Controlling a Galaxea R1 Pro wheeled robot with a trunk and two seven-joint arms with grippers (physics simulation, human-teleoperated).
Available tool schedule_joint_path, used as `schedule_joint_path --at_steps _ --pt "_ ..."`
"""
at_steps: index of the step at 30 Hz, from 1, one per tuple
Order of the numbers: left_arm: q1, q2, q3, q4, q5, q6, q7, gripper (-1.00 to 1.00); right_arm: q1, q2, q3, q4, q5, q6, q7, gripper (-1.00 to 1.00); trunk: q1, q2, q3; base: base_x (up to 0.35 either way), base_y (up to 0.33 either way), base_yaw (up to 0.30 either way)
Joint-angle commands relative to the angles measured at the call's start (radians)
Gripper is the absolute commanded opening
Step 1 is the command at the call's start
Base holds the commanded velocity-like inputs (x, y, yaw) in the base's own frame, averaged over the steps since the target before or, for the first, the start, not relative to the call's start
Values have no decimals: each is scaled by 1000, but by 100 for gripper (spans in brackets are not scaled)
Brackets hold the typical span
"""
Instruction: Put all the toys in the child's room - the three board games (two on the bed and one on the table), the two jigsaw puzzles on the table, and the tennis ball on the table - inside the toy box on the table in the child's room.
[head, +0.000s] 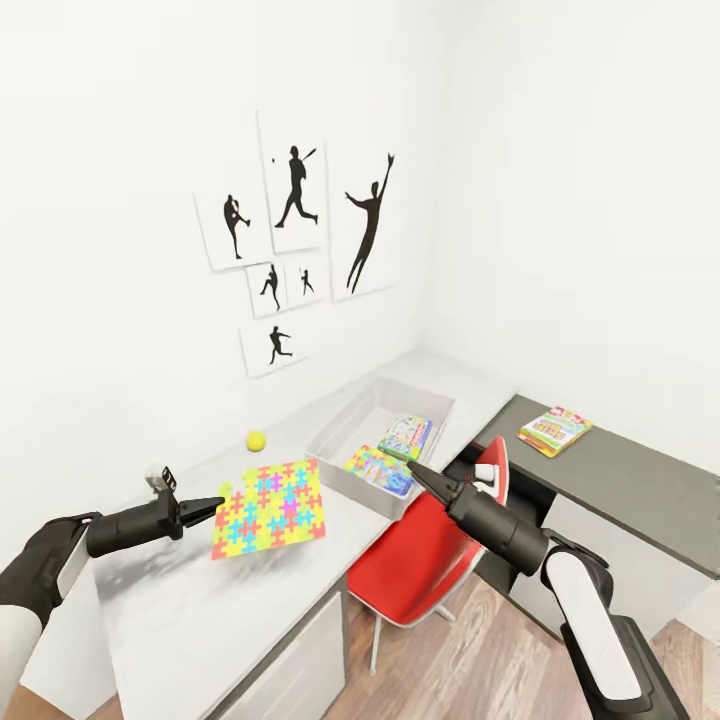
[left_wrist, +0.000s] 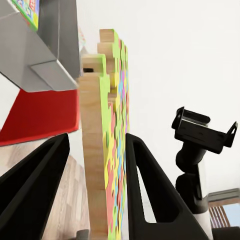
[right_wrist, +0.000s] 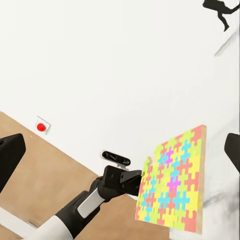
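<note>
Gripped edge-on in left gripper (head: 215, 507), jigsaw puzzle (head: 270, 508) raised over table (head: 190, 610) near toy box (head: 345, 432); stiff, light, edge-pinch works; right gripper (head: 412, 470) state unclear.

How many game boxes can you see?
3: two board games lie inside the toy box, one sits on the dark counter to the right. Others may be hidden.

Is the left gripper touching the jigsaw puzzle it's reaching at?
Touching. In the left wrist view the right-hand finger is against the jigsaw puzzle, a gap showing beside the left-hand finger.
</note>
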Motion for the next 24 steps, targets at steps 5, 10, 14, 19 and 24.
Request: schedule_joint_path --at_steps 5,10,14,19,24 --pt "-1 0 0 0 -1 3 -4 -100 -1 -2 -7 3 -4 6 0 100 1 -2 3 228 -149 -175" --pt "0 0 -1 0 -1 2 -4 -100 -2 -4 -9 11 -2 6 -1 100 1 -2 4 253 -182 -37" --pt "0 0 0 0 -1 2 -4 -100 -2 -5 -10 15 -1 6 -1 100 1 -2 4 255 -218 -4" --pt "0 0 0 -1 -1 2 -4 -100 -1 -21 -11 17 -2 5 -2 100 1 -2 4 255 -185 0" --pt "0 0 0 -2 0 2 -4 -100 -1 -47 -40 18 -3 3 -1 100 1 -2 5 236 -193 -22"
